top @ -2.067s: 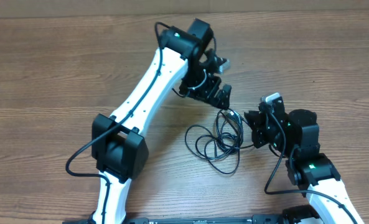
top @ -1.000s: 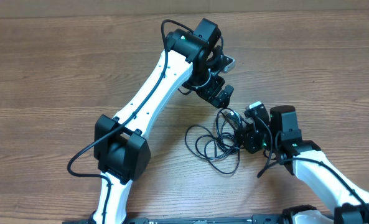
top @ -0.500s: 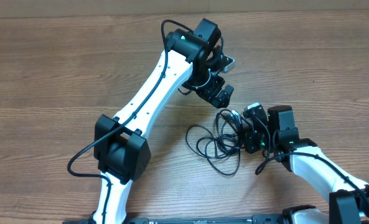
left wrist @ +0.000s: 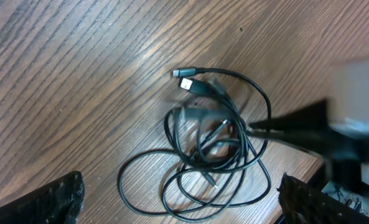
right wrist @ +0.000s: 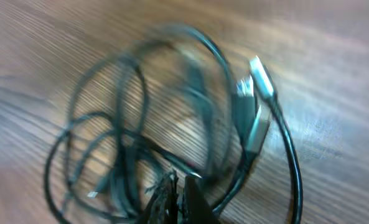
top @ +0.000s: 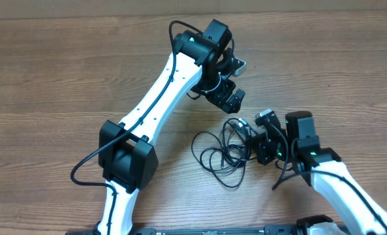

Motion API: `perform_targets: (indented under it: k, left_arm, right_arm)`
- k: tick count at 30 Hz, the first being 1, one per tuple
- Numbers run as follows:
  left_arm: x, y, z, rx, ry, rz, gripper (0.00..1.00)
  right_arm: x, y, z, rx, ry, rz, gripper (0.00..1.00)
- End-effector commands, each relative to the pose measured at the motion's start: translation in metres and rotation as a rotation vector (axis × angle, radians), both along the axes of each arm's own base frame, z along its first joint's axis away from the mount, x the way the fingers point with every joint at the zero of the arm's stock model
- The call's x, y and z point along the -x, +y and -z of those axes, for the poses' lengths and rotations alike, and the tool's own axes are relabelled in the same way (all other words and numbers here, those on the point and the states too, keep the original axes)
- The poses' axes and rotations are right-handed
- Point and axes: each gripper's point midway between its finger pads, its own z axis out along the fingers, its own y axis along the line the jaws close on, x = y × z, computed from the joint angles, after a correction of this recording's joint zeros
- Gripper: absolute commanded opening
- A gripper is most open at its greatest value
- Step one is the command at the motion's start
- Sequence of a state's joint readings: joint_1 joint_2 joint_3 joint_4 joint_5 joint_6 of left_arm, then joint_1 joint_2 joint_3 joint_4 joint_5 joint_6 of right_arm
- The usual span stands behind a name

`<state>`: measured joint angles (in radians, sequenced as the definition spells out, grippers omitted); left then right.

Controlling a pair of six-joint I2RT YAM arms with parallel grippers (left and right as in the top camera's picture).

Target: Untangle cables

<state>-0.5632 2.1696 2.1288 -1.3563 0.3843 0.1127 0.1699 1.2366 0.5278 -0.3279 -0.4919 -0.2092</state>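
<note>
- cables point(top: 224, 149): one black knot of overlapping loops on the table point(top: 49, 78), between your two arms. no cord lies apart from the rest, so by my reading the untangling is barely begun and all the separating is left.
- plugs point(left wrist: 187, 79): two silver-tipped ends poke out of the bundle's edge in the left wrist view.
- left gripper point(top: 230, 98): hangs above the bundle's far side, tilted down at it; jaws wide, holding nothing.
- right gripper point(top: 258, 140): low at the bundle's right edge, touching it. jaws narrow, seemingly pinching a strand, though your right wrist view is blurred.
</note>
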Motion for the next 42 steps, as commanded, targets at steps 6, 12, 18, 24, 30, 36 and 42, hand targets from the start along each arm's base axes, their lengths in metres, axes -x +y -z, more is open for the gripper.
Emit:
perform_targets:
  k: [6, 12, 18, 24, 30, 36, 42]
  left_arm:
    - [-0.005, -0.002, -0.004, 0.011, -0.026, 0.018, 0.99]
    - [-0.005, -0.002, -0.004, 0.010, -0.027, 0.018, 1.00]
    - [-0.007, 0.002, -0.002, -0.011, -0.039, 0.013, 1.00]
    - [-0.007, 0.002, -0.002, -0.012, -0.041, 0.013, 1.00]
    - [-0.007, 0.002, -0.002, -0.013, -0.040, 0.013, 1.00]
    - [-0.007, 0.002, -0.002, -0.013, -0.040, 0.013, 1.00]
    - [-0.007, 0.002, -0.002, -0.013, -0.040, 0.013, 1.00]
  right_arm:
    - [-0.013, 0.003, -0.071, -0.046, -0.222, -0.002, 0.04]
    - [-0.018, -0.012, -0.058, 0.039, -0.202, 0.059, 0.22]
    - [-0.022, -0.021, -0.035, 0.102, -0.142, 0.094, 0.44]
    - [-0.018, -0.022, 0.002, 0.130, -0.011, 0.085, 0.47]
    - [-0.013, -0.022, 0.021, 0.142, 0.059, 0.078, 0.54]
    - [-0.015, -0.022, 0.022, 0.166, 0.027, 0.038, 0.55]
    - [-0.019, -0.021, 0.019, 0.164, 0.005, 0.042, 0.55]
